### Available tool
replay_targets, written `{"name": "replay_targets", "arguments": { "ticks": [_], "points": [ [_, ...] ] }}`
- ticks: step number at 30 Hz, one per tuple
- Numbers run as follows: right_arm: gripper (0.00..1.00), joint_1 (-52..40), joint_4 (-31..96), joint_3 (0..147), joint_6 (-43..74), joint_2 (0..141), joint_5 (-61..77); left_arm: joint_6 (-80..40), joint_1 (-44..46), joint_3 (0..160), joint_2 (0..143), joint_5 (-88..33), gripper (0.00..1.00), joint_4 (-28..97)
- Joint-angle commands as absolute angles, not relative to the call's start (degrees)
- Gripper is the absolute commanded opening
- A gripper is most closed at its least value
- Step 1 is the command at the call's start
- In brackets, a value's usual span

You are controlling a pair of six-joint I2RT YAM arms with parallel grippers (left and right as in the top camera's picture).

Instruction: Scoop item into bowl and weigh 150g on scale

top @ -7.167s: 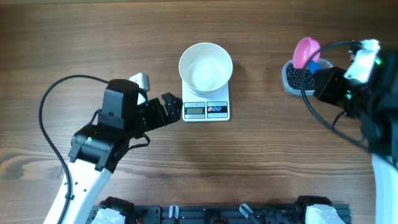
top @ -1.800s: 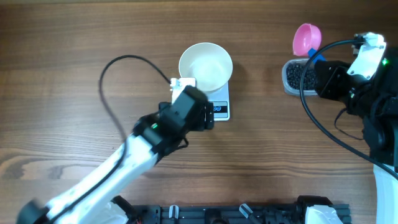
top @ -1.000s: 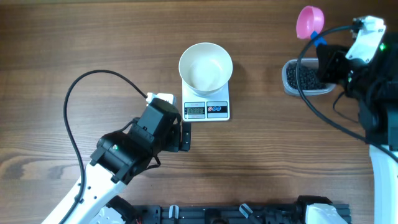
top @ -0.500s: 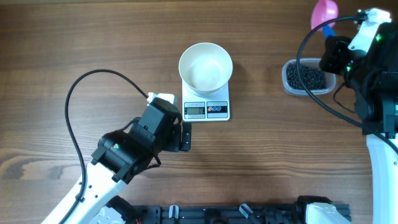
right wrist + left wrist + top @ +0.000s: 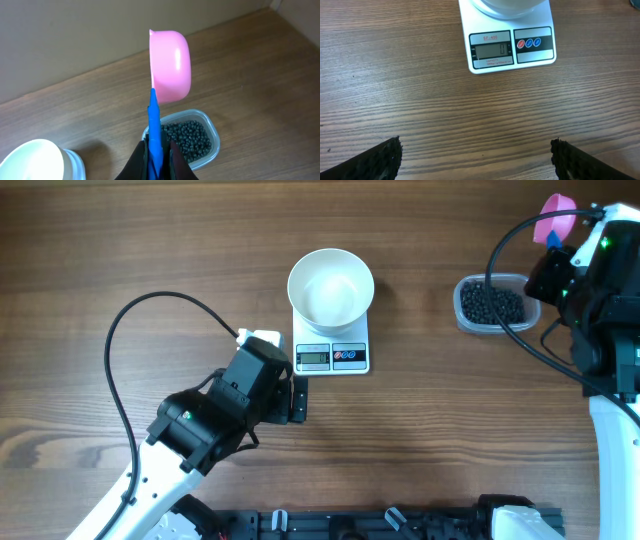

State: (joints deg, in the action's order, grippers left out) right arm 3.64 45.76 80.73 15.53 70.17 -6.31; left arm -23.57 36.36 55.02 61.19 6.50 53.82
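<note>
Two hands are sharing a wooden surface (image 5: pixel 150 240), and we are looking first at what is lying around them. Between the arms the scale (image 5: pixel 332 357) is sitting flat, with the white bowl (image 5: pixel 331 288) standing on its platform and looking empty from overhead. The left hand (image 5: pixel 476 161) is hovering just short of the scale's front edge, its jaws spread as wide as they go and gripping nothing; bare wood is lying between its fingertips (image 5: pixel 382 159). The scale's display (image 5: pixel 492 50) is reading zero beside one red and two blue buttons (image 5: pixel 529 43).

Well apart to the right, a clear plastic tub (image 5: pixel 460 315) is holding the black beads (image 5: pixel 490 302). The right hand (image 5: pixel 156 157) is clamped tight on the blue handle (image 5: pixel 154 120) of a pink scoop (image 5: pixel 171 62), which is hanging in the air above and beyond the tub, touching neither tub nor beads. One black cable (image 5: pixel 160 294) is looping over the wood beside the left arm; another (image 5: pixel 489 285) is arching across the tub in the overhead view, covering a few beads.

From overhead the scoop is showing just below the top edge, and the right hand is hiding under its own wrist housing. The left wrist view is cropping the bowl to a sliver. The right wrist view is showing only the scoop's outer shell, so we cannot tell whether it is carrying anything.
</note>
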Motion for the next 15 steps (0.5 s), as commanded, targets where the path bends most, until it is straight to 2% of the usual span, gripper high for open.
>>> {"name": "replay_targets", "arguments": {
  "ticks": [1,4,7,15],
  "points": [
    [0.04,3.84,44.97,81.32,16.49,69.93,-8.32,-22.70,36.05,54.98,61.32,6.02,1.00,53.84],
    [0.04,3.84,42.33,81.32,15.49,69.93,-9.50,-22.70,36.05,54.98,61.32,6.02,1.00,53.84],
    [0.04,3.84,37.93,81.30,7.75,70.00,-9.45,-22.70,36.05,54.98,61.32,6.02,1.00,53.84],
    [0.04,3.81,37.56,81.30,7.68,71.05,-4.45,-22.70,36.05,54.98,61.32,6.02,1.00,53.84]
  ]
}}
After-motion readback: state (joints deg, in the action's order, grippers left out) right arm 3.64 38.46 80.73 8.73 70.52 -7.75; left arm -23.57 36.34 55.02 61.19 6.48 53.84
